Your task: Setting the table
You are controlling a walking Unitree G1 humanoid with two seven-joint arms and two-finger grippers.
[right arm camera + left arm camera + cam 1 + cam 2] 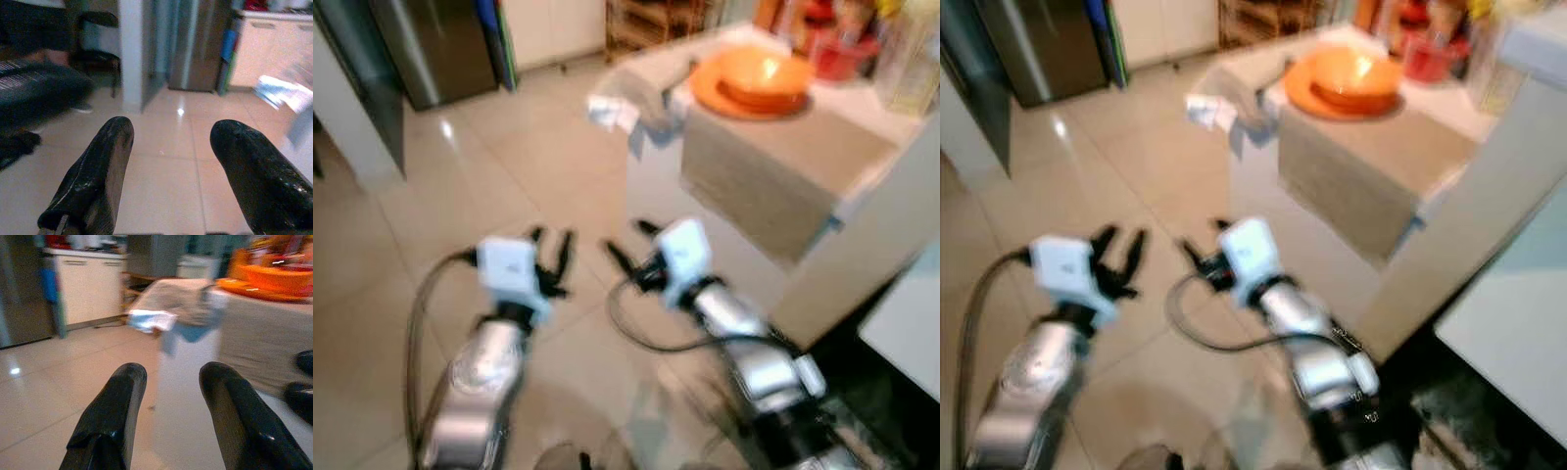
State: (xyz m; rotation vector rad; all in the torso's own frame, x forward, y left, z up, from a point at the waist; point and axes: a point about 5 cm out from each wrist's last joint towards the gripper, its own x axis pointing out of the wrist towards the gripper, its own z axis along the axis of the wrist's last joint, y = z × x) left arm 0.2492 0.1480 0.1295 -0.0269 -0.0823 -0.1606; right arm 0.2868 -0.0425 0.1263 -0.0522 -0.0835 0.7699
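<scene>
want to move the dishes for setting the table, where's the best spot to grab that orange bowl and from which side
Probably the orange bowl's raised rim, one finger inside and one outside, coming from above on the near edge facing the robot. It sits upright on an orange plate on the table, so its open top is the free part. Both the left gripper and the right gripper are open and hold nothing.

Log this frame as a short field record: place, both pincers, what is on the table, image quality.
place: tiled kitchen floor, steel fridge at the far left
left pincer: open, empty, held over the floor
right pincer: open, empty, beside the left one, short of the table
table: ahead to the right, beige runner hanging over its edge
on table: orange bowl on an orange plate; red items behind, too blurred to name
table corner: crumpled cloth
image quality: motion blur in the head views
</scene>
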